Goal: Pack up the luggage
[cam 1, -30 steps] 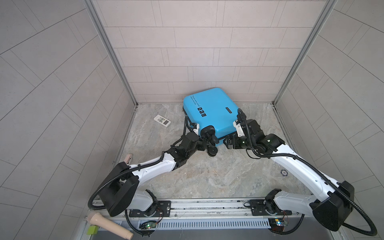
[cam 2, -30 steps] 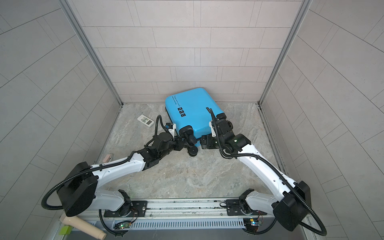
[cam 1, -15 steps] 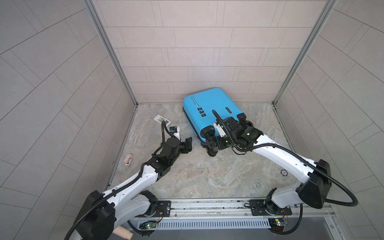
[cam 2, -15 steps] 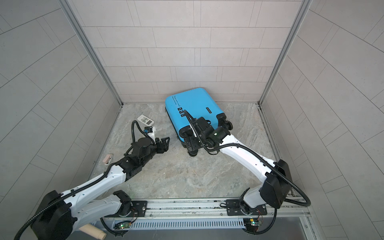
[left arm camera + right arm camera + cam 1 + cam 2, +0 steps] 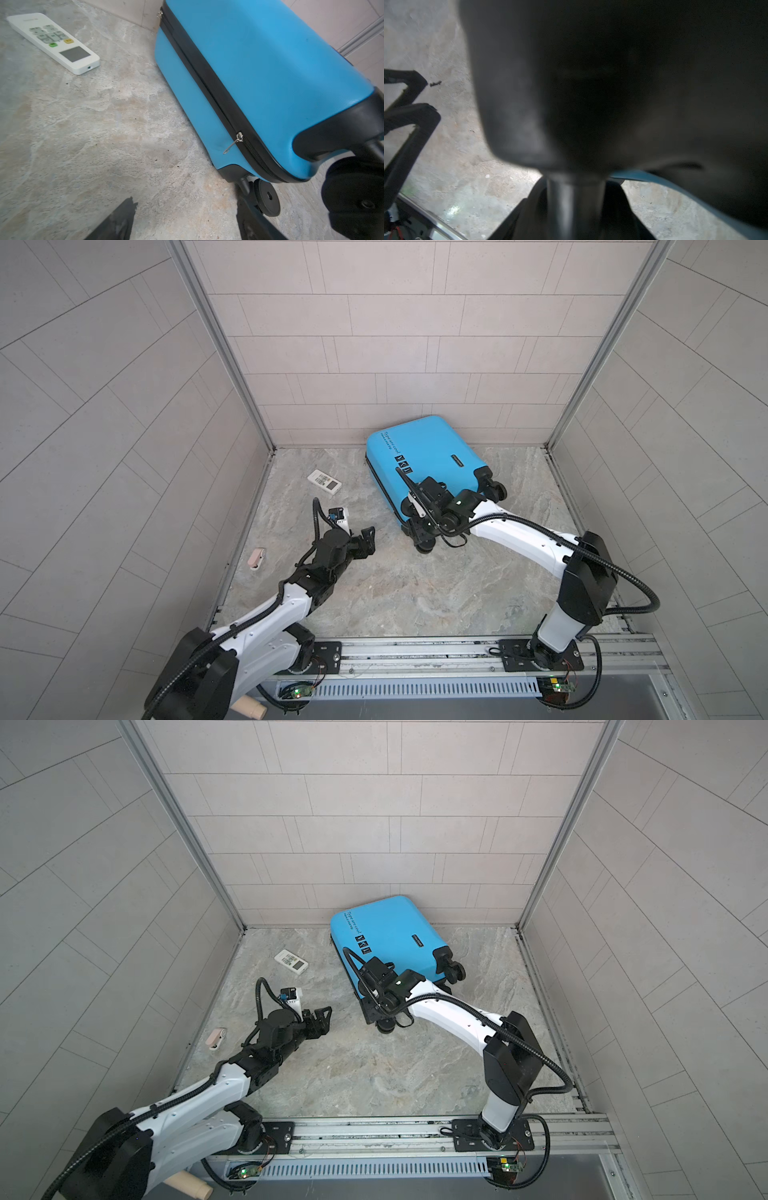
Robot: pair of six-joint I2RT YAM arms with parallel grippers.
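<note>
The luggage (image 5: 428,452) (image 5: 390,928) is a bright-blue hard-shell case lying closed against the back wall, its black zipper (image 5: 207,83) shut. My right gripper (image 5: 417,531) (image 5: 376,1011) is at its near corner. In the right wrist view the gripper (image 5: 576,207) is shut on the stem of a black wheel (image 5: 424,548). The wheel housing fills most of that view. My left gripper (image 5: 368,541) (image 5: 324,1020) (image 5: 185,200) hangs open over bare floor to the left of the case, holding nothing.
A white remote (image 5: 325,481) (image 5: 54,42) lies on the stone floor at the back left. A small pink item (image 5: 256,559) sits by the left wall. Tiled walls close three sides. The arms' mounting rail (image 5: 415,651) runs along the front.
My left gripper pulled back leftwards from the case's near corner and opened wider. My right gripper crossed to that corner's wheel and its jaws narrowed round the stem.
</note>
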